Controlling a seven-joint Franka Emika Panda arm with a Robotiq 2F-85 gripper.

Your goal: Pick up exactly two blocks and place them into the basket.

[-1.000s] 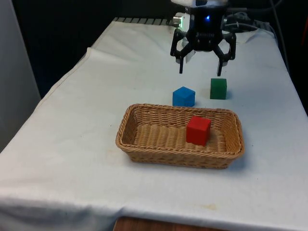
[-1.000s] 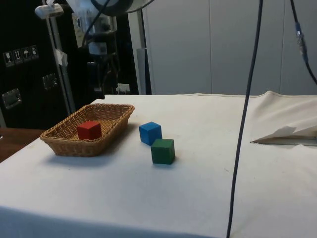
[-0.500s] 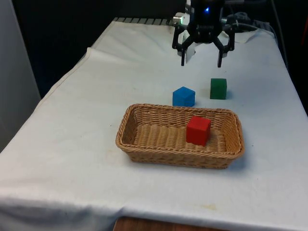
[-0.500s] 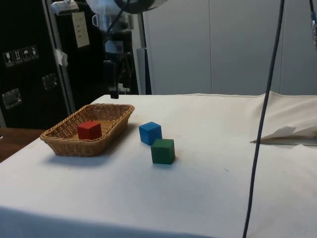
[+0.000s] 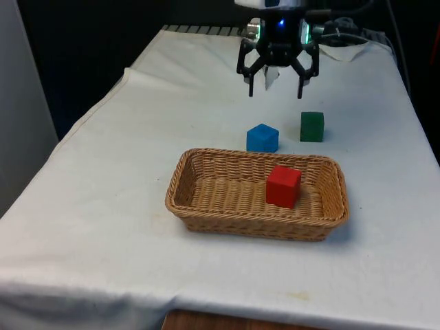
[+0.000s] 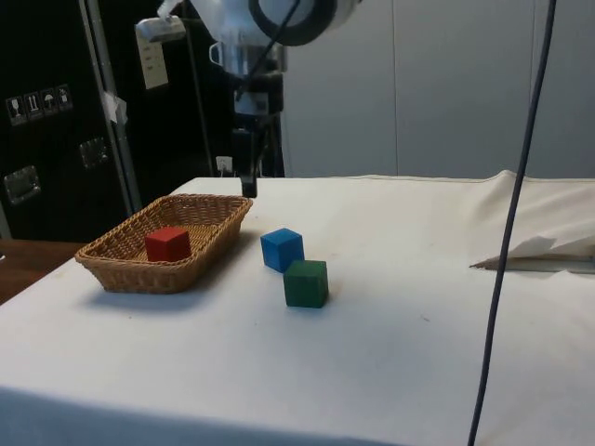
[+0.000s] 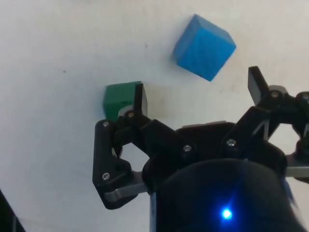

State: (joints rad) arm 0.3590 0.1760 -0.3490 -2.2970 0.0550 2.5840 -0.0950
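Nearest in the front view sits the basket (image 5: pixel 206 206), with the red block (image 5: pixel 283 185) already lying inside it toward its 3 o'clock end, so by my reading one of the three blocks is delivered and the second pick is the step in hand. Just beyond the basket's far rim, at about 12 o'clock from its middle, the blue block (image 5: pixel 262 137) rests on the white cloth (image 5: pixel 124 172); the green block (image 5: pixel 312 126) stands near it at roughly 2 o'clock, apart from it. Farthest back, the gripper (image 5: pixel 275 89) hangs in the air above the cloth at 12 o'clock from the blue block, its fingers spread wide and holding nothing. The next move calls for settling on one block, most likely the blue one given the alignment, then centring the open fingers over it, squaring them to its turned faces, and descending until they straddle it before closing. Compared with a second ago, the gripper has descended slightly and shifted mainly toward the front view's back, from above the basket toward the blocks; the blocks and basket have not moved.
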